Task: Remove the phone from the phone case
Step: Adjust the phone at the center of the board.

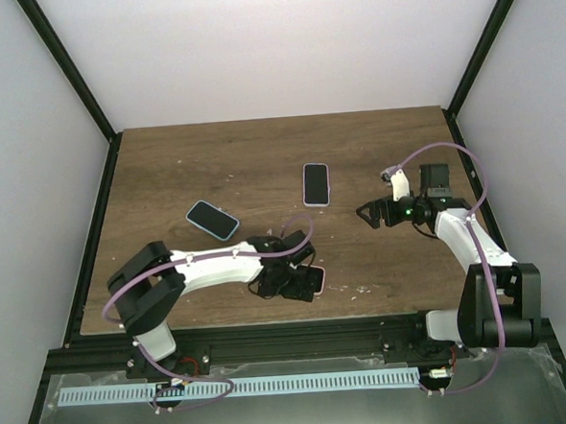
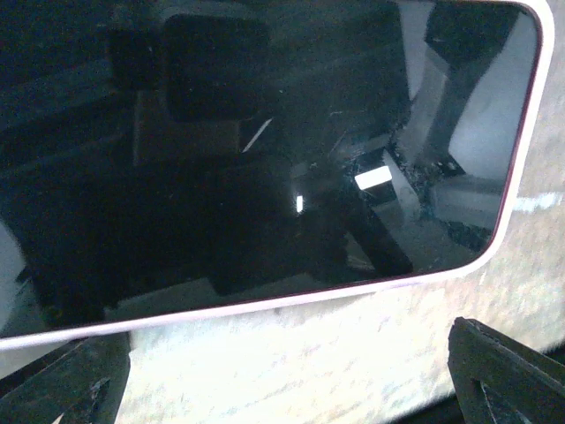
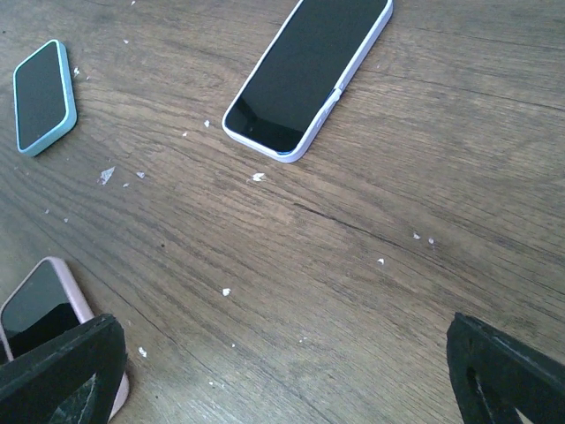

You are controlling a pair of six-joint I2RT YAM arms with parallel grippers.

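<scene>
A phone in a pink case [image 1: 316,282] lies screen up near the table's front edge. Its dark screen [image 2: 265,150] fills the left wrist view, with the pink case rim [image 2: 265,300] along its near side. My left gripper [image 1: 287,272] hovers right over it, open. Its two fingers [image 2: 508,375] stand wide apart on the near side of the phone, with only bare table between them [image 2: 291,389]. My right gripper [image 1: 372,213] is open above bare wood [image 3: 287,371] to the right. The pink phone [image 3: 40,309] shows at that view's lower left.
A phone in a teal case [image 1: 212,220] [image 3: 42,95] lies left of centre. A phone in a pale lavender case [image 1: 316,184] [image 3: 305,75] lies mid-table, beyond the right gripper. White crumbs dot the wooden table [image 1: 212,159]. Black frame posts stand at the back corners.
</scene>
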